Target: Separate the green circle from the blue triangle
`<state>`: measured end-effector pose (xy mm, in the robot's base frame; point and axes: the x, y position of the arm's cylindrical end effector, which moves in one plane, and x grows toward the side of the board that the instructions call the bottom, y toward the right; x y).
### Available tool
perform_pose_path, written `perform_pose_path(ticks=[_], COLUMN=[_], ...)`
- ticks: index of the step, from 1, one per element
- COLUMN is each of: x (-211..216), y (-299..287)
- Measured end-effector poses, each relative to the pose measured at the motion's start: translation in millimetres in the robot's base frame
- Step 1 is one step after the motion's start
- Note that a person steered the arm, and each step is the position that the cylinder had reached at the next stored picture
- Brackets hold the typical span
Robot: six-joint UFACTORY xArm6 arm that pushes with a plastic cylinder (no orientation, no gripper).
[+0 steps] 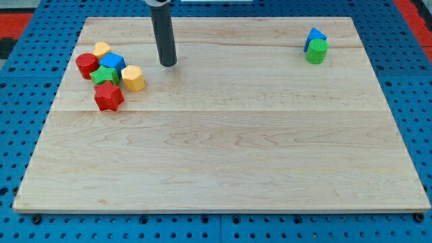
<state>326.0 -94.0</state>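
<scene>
No containers on the tabletop (223,155), just loose blocks. The end effector is a bare rod with nothing to open or close; it holds nothing. My tip (169,64) sits on the wood near the top edge, left of centre, touching no block. Nearest to it is the yellow hexagon block (133,78), just to its lower left.

Green circle (316,51) is near the top right corner, touching the blue triangle (314,36), which sits right behind it toward the top edge. Both are well apart from the tip.

A cluster sits near the top left corner: red cylinder (86,65), small yellow block (102,48), blue cube (113,63), green star (105,75), yellow hexagon block and red star (109,97), all packed together.
</scene>
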Motion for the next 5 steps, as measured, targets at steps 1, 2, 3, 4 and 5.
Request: perform_pose_path(ticks=[1, 2, 3, 4, 5], x=[26.5, 58.3, 47.7, -5.4, -36.8], y=[59.1, 156.1, 261.6, 321.1, 308.5])
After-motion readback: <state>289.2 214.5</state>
